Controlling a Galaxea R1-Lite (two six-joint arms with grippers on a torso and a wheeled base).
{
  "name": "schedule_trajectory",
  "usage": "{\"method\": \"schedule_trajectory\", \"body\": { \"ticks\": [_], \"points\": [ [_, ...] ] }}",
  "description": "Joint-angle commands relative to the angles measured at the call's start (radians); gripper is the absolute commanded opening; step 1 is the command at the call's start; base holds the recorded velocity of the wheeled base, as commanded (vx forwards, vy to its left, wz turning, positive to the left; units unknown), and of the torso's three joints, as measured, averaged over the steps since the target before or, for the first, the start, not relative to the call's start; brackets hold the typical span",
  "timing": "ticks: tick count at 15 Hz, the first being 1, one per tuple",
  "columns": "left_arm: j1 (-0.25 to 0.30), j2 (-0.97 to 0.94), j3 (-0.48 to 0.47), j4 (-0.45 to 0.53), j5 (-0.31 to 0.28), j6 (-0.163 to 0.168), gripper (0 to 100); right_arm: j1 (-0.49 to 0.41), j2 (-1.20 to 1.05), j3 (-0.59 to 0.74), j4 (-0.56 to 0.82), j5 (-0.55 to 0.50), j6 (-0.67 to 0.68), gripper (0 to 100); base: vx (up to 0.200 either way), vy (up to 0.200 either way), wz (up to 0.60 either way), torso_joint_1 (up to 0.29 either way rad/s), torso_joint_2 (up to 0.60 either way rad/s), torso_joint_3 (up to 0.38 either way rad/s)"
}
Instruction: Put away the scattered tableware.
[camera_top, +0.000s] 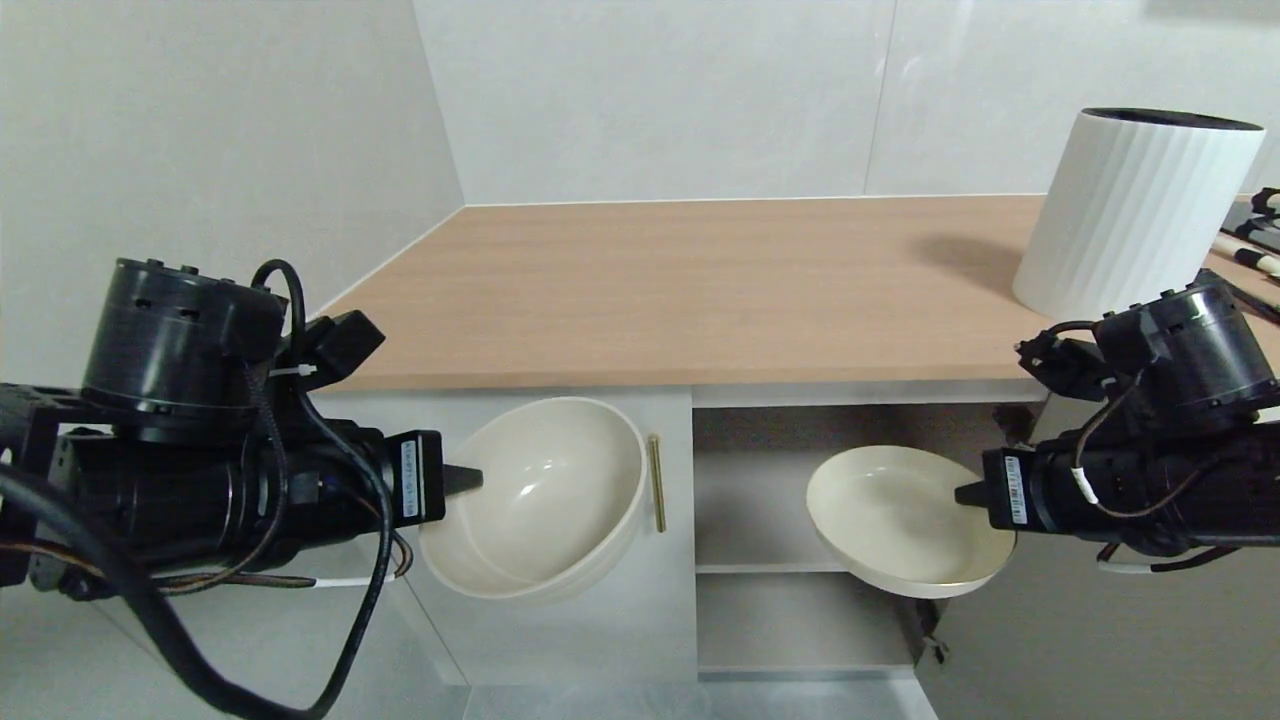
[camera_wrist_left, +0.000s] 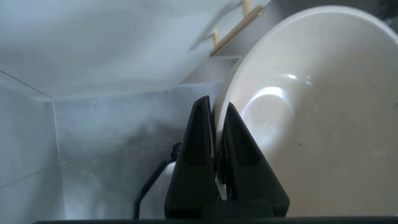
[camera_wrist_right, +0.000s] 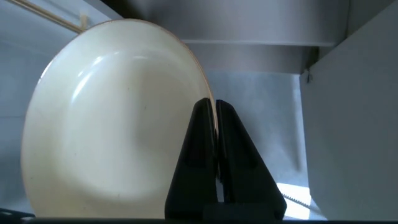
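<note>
Tableware hangs on both sides. Your left gripper (camera_top: 468, 480) is clamped on the left rim of a deep cream ceramic bowl (camera_top: 545, 500), tilted before the closed white cabinet door (camera_top: 600, 630). Your right gripper (camera_top: 963, 493) pinches a shallow cream dish (camera_top: 890, 520) by its right rim, before the open cabinet shelf (camera_top: 750, 568). 1 ribbed white cylinder (camera_top: 1140, 210) stands far right on the wooden countertop (camera_top: 700, 290).

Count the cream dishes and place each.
2: deep bowl in the left pincer, before the shut cabinet door; shallow dish in the right pincer, before the open shelves.
</note>
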Motion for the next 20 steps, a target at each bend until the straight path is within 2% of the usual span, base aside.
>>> {"method": "schedule_trajectory", "body": {
  "ticks": [1, 9, 16, 20],
  "points": [
    [0.000, 0.005, 0.001, 0.001, 0.000, 0.000, 0, 0.000, 0.020, 0.001, -0.002, 0.000, 0.002, 0, 0.000, 0.000, 0.00, -0.168, 0.48, 0.315],
    [0.000, 0.011, -0.001, 0.001, 0.000, -0.002, 0, 0.000, 0.071, 0.023, -0.051, -0.001, 0.000, 0, 0.000, 0.000, 0.00, -0.112, 0.43, 0.313],
    [0.000, 0.015, -0.001, 0.001, 0.000, 0.000, 0, 0.000, 0.146, 0.003, -0.065, -0.001, 0.000, 0, 0.000, 0.000, 0.00, -0.007, 0.04, 0.032],
    [0.000, 0.023, -0.001, -0.018, 0.000, 0.001, 0, -0.010, 0.395, -0.043, -0.304, -0.038, -0.058, 0, 0.000, 0.000, 0.00, 0.000, 0.00, 0.000]
  ]
}}
